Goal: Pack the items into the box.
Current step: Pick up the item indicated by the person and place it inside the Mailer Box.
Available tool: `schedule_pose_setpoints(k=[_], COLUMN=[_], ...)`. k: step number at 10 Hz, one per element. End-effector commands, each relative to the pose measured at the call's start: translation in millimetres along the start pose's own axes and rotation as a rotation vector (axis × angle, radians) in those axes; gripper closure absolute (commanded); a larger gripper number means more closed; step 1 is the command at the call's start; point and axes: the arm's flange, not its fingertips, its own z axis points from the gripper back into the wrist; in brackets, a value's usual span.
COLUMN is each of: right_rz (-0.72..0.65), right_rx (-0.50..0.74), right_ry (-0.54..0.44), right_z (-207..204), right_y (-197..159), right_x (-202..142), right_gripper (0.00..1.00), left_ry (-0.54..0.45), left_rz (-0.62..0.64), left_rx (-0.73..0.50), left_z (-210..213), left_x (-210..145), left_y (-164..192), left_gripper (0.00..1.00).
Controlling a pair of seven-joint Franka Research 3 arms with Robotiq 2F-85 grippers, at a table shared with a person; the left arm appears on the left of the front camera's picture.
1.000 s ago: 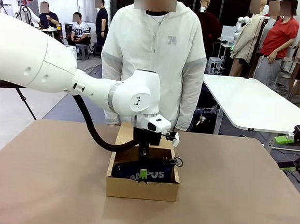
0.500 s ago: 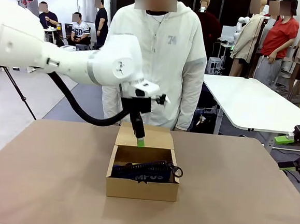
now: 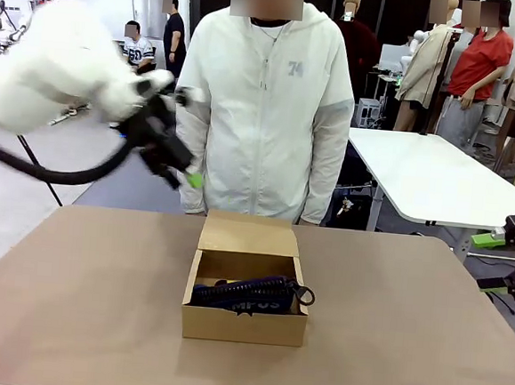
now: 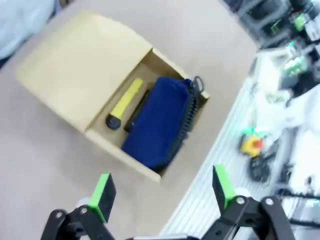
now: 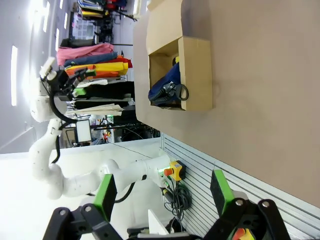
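Tabletop (image 3: 70, 303) lies well below the left gripper (image 4: 162, 185), whose green-padded fingers are spread wide with nothing between them. The person (image 3: 264, 113) stands beyond it at the far edge, hands out of sight. Ahead of and beneath this gripper sits the box (image 3: 243, 323), long axis running across the table, its flap (image 3: 248, 235) laid back on the side away from the robot. The items are packed, and the left gripper, the nearer tool, is drawing away with that flap left open. The right gripper (image 5: 162, 192) is equally wide and empty, and it waits well off beyond the table's edge. Inside the box the pencil case (image 4: 157, 117) lies lengthwise along the near wall, the utility knife (image 4: 123, 102) parallel to it against the flap side, and a black object (image 4: 136, 111) wedged between them. That last piece is mostly covered and the wrist picture is smeared, so its shape is unclear. From the front, the box wall cuts off the case's lettering.
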Motion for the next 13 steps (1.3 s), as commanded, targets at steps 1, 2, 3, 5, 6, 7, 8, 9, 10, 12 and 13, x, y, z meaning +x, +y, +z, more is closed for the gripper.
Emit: schedule_pose_setpoints(k=[1, 2, 3, 5, 6, 7, 8, 9, 10, 12, 13], right_rz=[0.001, 0.001, 0.001, 0.001, 0.001, 0.001, 0.001, 0.001, 0.001, 0.001, 0.001], right_rx=[-0.004, -0.004, -0.004, -0.004, -0.004, -0.004, -0.004, -0.004, -0.004, -0.004, -0.004], right_ry=[0.011, 0.011, 0.011, 0.011, 0.011, 0.011, 0.011, 0.011, 0.011, 0.011, 0.011], right_z=[3.3, 3.3, 3.3, 3.3, 3.3, 3.3, 3.3, 3.3, 3.3, 3.3, 3.3], right_y=[2.8, 2.8, 2.8, 2.8, 2.8, 2.8, 2.8, 2.8, 2.8, 2.8, 2.8], right_x=[0.4, 0.4, 0.4, 0.4, 0.4, 0.4, 0.4, 0.4, 0.4, 0.4, 0.4], right_gripper=[0.0, 0.0, 0.0, 0.0, 0.0, 0.0, 0.0, 0.0, 0.0, 0.0, 0.0], left_ry=[-0.249, -0.33, -0.467, -0.721, -0.809, -0.552, -0.552, -0.552, -0.552, -0.552, -0.552], left_rz=[0.271, 0.381, 0.482, 0.628, 0.708, 0.618, 0.618, 0.618, 0.618, 0.618, 0.618], left_rx=[-0.084, -0.13, -0.149, -0.23, -0.234, -0.219, -0.219, -0.219, -0.219, -0.219, -0.219], left_z=[33.1, 51.0, 69.7, 85.1, 80.7, 85.8, 85.8, 85.8, 85.8, 85.8, 85.8], left_x=[-82.8, -123.1, -172.9, -260.9, -285.4, -235.1, -235.1, -235.1, -235.1, -235.1, -235.1], left_y=[24.8, 36.0, 46.5, 70.0, 80.1, 74.5, 74.5, 74.5, 74.5, 74.5, 74.5], left_gripper=[0.0, 0.0, 0.0, 0.0, 0.0, 0.0, 0.0, 0.0, 0.0, 0.0, 0.0])
